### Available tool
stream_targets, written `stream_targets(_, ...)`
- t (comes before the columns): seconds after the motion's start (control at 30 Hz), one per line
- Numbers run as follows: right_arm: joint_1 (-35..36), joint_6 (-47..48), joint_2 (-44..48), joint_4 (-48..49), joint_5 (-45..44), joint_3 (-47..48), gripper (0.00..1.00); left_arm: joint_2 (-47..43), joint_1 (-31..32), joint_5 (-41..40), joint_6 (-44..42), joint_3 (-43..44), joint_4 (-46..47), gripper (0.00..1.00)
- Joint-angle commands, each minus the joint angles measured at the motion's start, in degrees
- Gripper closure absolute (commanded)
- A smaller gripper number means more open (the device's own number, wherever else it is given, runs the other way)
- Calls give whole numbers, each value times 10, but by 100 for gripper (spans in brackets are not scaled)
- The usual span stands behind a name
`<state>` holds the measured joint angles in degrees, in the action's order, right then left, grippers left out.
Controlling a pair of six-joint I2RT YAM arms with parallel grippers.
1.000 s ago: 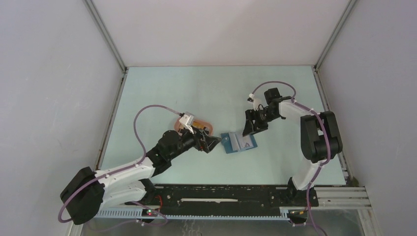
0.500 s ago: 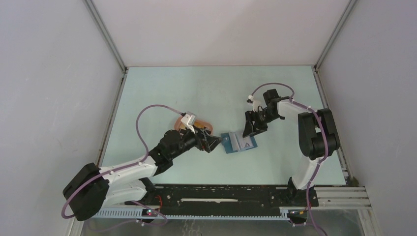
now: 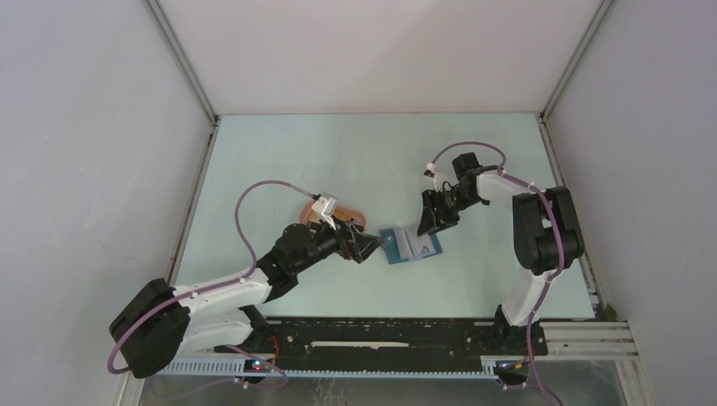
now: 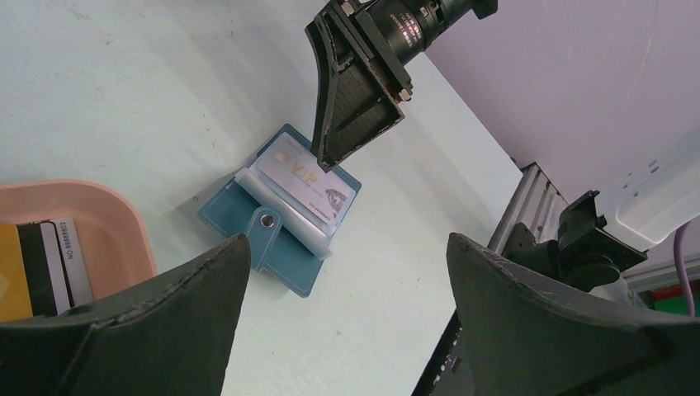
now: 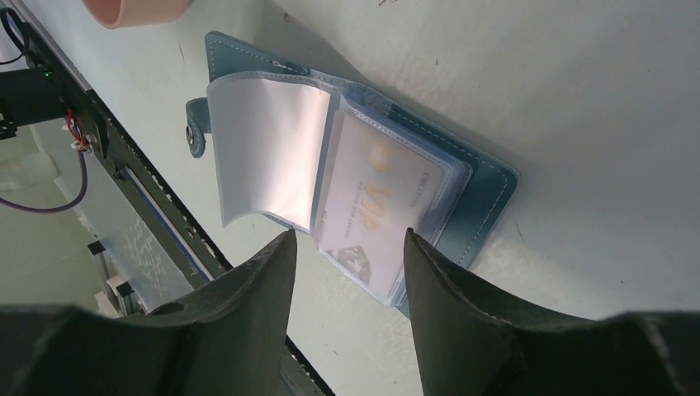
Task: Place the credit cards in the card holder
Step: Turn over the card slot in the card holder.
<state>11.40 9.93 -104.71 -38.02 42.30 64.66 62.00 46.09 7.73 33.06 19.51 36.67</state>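
Note:
The dark-blue card holder (image 3: pixel 396 247) lies open on the table between both arms. A whitish credit card (image 5: pixel 384 198) printed "VIP" sits in its right-hand clear sleeve, and a loose clear sleeve (image 5: pixel 268 153) curls up beside it. My right gripper (image 5: pixel 348 238) hovers over the card's far edge, open and holding nothing; in the left wrist view its fingertips (image 4: pixel 328 157) point down at the card's far edge. My left gripper (image 4: pixel 347 241) is wide open just left of the holder. A yellow-orange card (image 4: pixel 7 276) and a black card (image 4: pixel 33 264) lie in the pink tray (image 4: pixel 91 219).
The pink tray (image 3: pixel 355 216) is mostly hidden under my left arm. A black rail (image 3: pixel 380 334) runs along the table's near edge, close to the holder in the right wrist view. Grey walls enclose the table on three sides.
The right gripper's jaws have narrowed a little and it has dropped slightly over the holder. The left arm has barely moved.

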Motion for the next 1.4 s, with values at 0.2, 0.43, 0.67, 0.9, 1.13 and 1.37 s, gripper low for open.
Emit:
stream_targets(0.2,2,-3,4,-1,-27,20,38,5,-2,5,3,-13,28,7)
stream_targets(0.43,3,-5,-3,0,-26,21,38,7,-2,5,3,-14,30,8)
stream_targets(0.67,8,-4,-13,-6,-21,23,38,8,-2,5,3,-15,31,7)
stream_targets(0.9,12,1,-11,-9,-12,25,40,7,-2,4,3,-17,31,8)
stream_targets(1.13,11,9,9,-14,5,26,44,6,-2,7,4,-15,31,8)
stream_targets(1.37,10,10,10,-14,16,26,46,6,-2,7,5,-15,31,7)
